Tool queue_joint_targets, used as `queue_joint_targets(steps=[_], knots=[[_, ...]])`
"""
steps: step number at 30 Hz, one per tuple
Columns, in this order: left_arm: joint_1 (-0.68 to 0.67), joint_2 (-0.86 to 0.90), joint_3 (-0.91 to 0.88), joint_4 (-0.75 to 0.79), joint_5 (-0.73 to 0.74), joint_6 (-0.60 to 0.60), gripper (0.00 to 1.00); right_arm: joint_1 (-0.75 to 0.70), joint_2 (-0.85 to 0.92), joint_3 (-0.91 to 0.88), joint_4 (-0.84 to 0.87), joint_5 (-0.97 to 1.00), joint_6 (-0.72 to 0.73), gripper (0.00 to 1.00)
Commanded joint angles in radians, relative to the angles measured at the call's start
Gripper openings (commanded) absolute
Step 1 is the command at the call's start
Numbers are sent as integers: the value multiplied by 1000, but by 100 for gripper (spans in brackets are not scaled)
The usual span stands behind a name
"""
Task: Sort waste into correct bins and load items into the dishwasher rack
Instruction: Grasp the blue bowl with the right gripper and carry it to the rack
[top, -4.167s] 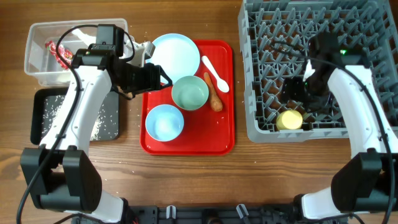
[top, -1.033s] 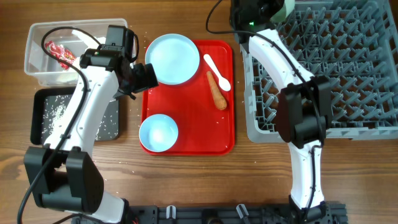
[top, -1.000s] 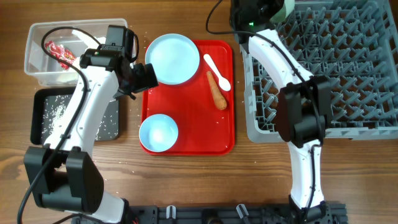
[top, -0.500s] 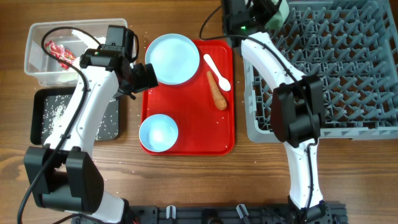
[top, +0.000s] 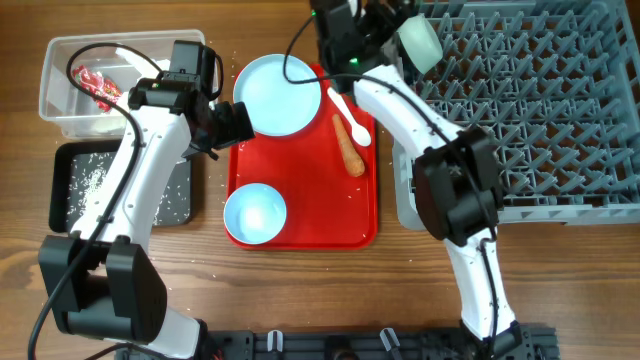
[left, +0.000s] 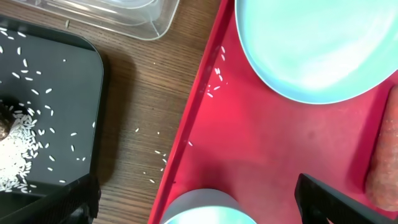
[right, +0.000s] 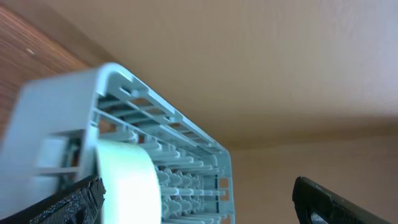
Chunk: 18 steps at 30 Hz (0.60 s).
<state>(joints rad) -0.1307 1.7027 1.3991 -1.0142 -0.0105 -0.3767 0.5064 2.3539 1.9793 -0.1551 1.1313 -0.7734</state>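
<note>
The pale green bowl sits tilted over the upper-left corner of the dishwasher rack, at the end of the right arm. In the right wrist view its rim lies just beside one finger of the right gripper, whose jaws stand wide apart. I cannot tell whether that finger supports the bowl.

On the red tray I read four items:
- the light blue plate at the far left corner
- the light blue bowl at the near left corner
- the white spoon beside the plate
- the carrot just beside the spoon's handle, on its near side

The left gripper hovers over the tray's left edge with jaws spread and nothing between them. The plate is ahead of it and the blue bowl below.

To the left, the clear tub holds the red wrapper. The black tray next to it holds loose rice, and further grains lie scattered on the wooden table between the two trays.
</note>
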Motion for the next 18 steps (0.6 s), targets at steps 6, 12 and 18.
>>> queue_joint_targets(steps=[6,12,18], knots=[[6,-16,13,0,-10,-5,100,27,-381,10,-691,-836,629,100],[6,-16,13,0,-8,-6,100,28,-383,-2,-974,-1490,861,88],[68,-22,77,43,51,-57,100,101,-383,-200,-955,-1499,1098,74]])
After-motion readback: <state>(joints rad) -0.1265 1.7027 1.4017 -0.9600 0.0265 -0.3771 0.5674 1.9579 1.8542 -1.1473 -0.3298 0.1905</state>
